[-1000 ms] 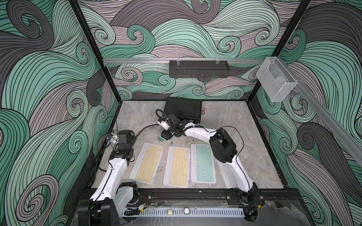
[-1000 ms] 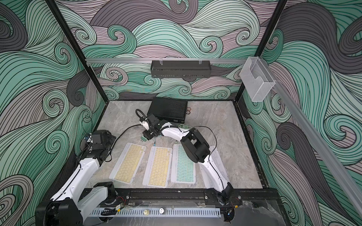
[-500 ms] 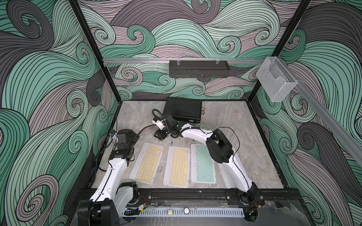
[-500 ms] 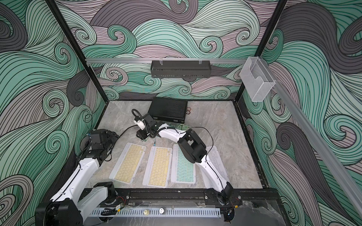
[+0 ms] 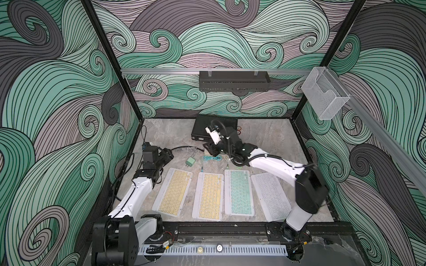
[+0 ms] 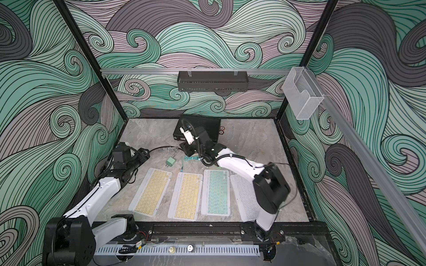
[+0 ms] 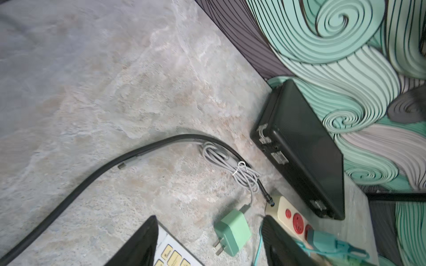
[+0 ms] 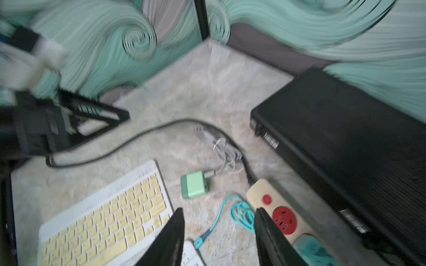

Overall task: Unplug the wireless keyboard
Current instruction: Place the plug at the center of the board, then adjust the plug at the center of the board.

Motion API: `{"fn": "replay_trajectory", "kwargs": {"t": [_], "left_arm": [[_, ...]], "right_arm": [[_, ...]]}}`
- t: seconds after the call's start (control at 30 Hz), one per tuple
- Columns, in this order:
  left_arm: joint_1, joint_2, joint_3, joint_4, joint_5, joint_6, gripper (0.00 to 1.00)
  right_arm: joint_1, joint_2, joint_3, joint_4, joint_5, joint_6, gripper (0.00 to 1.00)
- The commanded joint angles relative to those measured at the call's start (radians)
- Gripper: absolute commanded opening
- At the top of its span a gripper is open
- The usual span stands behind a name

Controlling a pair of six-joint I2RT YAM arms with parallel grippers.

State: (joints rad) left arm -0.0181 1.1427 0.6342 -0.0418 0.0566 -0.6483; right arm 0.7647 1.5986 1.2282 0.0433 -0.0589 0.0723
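A: Top views first, quick.
B: In both top views there are four keyboards side by side at the near edge of the tabletop (image 5: 265, 138): left yellow keyboard (image 5: 173, 191), second yellow keyboard (image 5: 208, 195), teal keyboard (image 5: 239, 193), white keyboard (image 5: 270, 195). The green charger (image 5: 190, 161) lies loose just beyond the left yellow one. The teal cable (image 5: 212, 158) is coiled beside it, w/ one end running to the second yellow keyboard's far edge.
A: Arms?
B: Left gripper (image 5: 168, 154) is low, near the charger, touching nothing. Right gripper (image 6: 187, 148) hangs just in front of the black case (image 6: 200, 129).
A: Left wrist?
B: Jaws apart, nothing btwn them. Charger (image 7: 232, 231) lies on the tabletop w/ bare prongs, just beside the power strip (image 7: 292, 216), not in it. The tied grey cable bundle (image 7: 228, 163) rests against the black cord (image 7: 103, 170) that enters the strip.
A: Right wrist?
B: Blurry. Jaws apart, empty, above the teal cable (image 8: 239, 214) and strip. The teal connector (image 8: 199, 241) sits at the second yellow keyboard's corner. Can't tell if it's seated.
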Motion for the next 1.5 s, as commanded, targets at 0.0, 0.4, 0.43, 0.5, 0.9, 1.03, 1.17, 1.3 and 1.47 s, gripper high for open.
{"fn": "replay_trajectory", "kwargs": {"t": [0.0, 0.4, 0.43, 0.5, 0.9, 1.03, 1.17, 1.3, 1.47], "left_arm": [[-0.069, 0.058, 0.09, -0.096, -0.026, 0.148, 0.73], [-0.228, 0.314, 0.199, -0.092, 0.15, 0.221, 0.59], [-0.24, 0.339, 0.217, -0.104, 0.144, 0.221, 0.58], [-0.253, 0.379, 0.24, -0.126, 0.125, 0.206, 0.57], [-0.262, 0.537, 0.338, -0.184, 0.152, 0.2, 0.55], [-0.271, 0.574, 0.354, -0.159, 0.21, 0.207, 0.53], [-0.3, 0.539, 0.344, -0.155, 0.157, 0.218, 0.52], [-0.307, 0.49, 0.313, -0.131, 0.136, 0.222, 0.52], [-0.329, 0.546, 0.358, -0.164, 0.173, 0.225, 0.52]], "right_arm": [[-0.023, -0.146, -0.192, 0.139, 0.103, 0.016, 0.56], [-0.251, -0.289, -0.565, 0.232, 0.04, 0.112, 0.71], [-0.269, -0.293, -0.581, 0.247, 0.005, 0.106, 0.7], [-0.285, -0.317, -0.602, 0.241, 0.011, 0.08, 0.69], [-0.309, -0.378, -0.761, 0.405, 0.31, 0.01, 0.69], [-0.32, -0.384, -0.762, 0.394, 0.291, 0.033, 0.68], [-0.32, -0.399, -0.751, 0.374, 0.25, 0.051, 0.68], [-0.32, -0.421, -0.74, 0.35, 0.208, 0.073, 0.67], [-0.32, -0.477, -0.738, 0.334, 0.162, 0.124, 0.67]]}}
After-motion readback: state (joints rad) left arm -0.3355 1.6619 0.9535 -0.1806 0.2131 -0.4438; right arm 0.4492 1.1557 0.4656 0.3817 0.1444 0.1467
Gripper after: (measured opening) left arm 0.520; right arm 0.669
